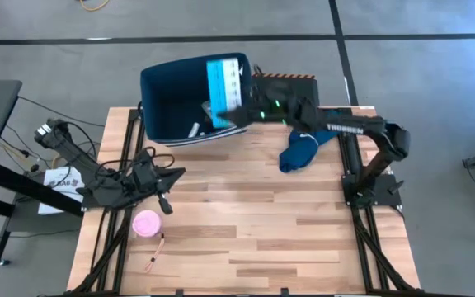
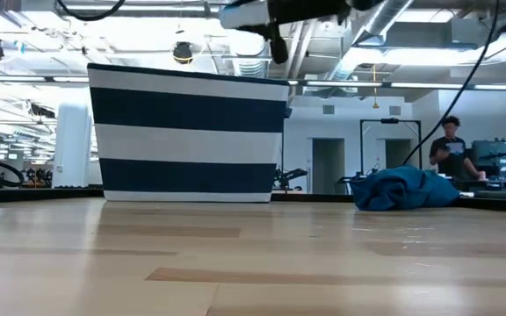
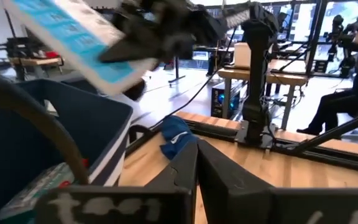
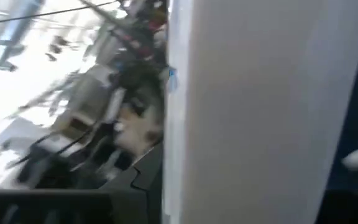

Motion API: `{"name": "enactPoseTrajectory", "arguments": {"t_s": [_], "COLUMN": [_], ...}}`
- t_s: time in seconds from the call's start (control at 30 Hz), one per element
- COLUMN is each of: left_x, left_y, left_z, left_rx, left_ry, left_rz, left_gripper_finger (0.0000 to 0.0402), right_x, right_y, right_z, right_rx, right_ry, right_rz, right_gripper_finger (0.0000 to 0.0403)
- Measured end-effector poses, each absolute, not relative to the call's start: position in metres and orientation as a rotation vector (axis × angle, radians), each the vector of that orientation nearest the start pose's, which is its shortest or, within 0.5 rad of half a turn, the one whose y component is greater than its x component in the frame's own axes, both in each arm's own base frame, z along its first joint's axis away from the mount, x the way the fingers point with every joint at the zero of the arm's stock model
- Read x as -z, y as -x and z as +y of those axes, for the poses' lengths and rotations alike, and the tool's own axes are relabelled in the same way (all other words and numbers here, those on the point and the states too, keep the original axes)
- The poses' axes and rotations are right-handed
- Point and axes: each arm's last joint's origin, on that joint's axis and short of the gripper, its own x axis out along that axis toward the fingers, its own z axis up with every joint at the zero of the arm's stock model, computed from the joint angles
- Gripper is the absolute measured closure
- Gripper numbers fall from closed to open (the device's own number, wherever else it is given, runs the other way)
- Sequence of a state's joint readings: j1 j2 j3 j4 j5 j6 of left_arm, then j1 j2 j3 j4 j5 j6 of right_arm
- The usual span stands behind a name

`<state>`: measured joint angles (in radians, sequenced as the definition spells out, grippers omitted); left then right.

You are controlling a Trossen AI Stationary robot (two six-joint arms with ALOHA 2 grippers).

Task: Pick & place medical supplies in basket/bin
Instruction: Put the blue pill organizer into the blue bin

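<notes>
The navy tub (image 1: 180,99) stands at the table's far edge; in the low view it shows navy and white stripes (image 2: 187,136). My right gripper (image 1: 239,111) reaches from the right over the tub's right rim, shut on a flat white-and-blue pack (image 1: 223,82) held above the tub. The pack also shows in the left wrist view (image 3: 79,37). A pink roll (image 1: 146,223) and a thin stick (image 1: 155,252) lie on the table's near left. My left gripper (image 1: 170,177) waits high at the left, fingers together (image 3: 196,168), empty. My right gripper pinches the pack's end nearest the arm (image 3: 126,59) between its two fingers, coming about level from the table's right. The pack is lifted clear above the tub's opening and tilted. In the right wrist view its white face (image 4: 247,112) fills much of the picture and hides the fingers.
A crumpled blue cloth (image 1: 299,151) lies on the table right of the tub, under the right arm. Small items lie inside the tub (image 1: 195,128), one teal-green (image 3: 36,186). A person (image 2: 453,149) sits in the room behind. Bare wood lies at the middle and near side.
</notes>
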<state>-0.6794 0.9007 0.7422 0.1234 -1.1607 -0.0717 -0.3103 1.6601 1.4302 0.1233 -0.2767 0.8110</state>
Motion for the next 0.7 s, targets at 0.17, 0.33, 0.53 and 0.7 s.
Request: {"name": "enactPoseTrajectory", "arguments": {"t_s": [0.17, 0.33, 0.53, 0.7], "left_x": [-0.328, -0.328, -0.327, -0.327], "left_y": [-0.164, -0.164, -0.164, -0.164], "left_z": [-0.094, -0.094, -0.094, -0.094], "left_rx": [-0.486, -0.486, -0.486, -0.486], "left_ry": [0.006, -0.024, -0.036, -0.062], "left_rz": [0.014, 0.020, 0.028, 0.034], "left_gripper_finger": [0.0401, 0.0401, 0.0401, 0.0401], "right_x": [-0.361, -0.341, -0.301, -0.269], "right_y": [-0.393, -0.429, -0.465, -0.484], "right_z": [-0.152, -0.186, -0.215, -0.224], "right_rx": [0.273, 0.336, 0.355, 0.364], "right_ry": [-0.730, -0.719, -0.768, -0.809], "right_rz": [0.265, 0.340, 0.465, 0.578], "right_gripper_finger": [0.0245, 0.0254, 0.0259, 0.0249]}}
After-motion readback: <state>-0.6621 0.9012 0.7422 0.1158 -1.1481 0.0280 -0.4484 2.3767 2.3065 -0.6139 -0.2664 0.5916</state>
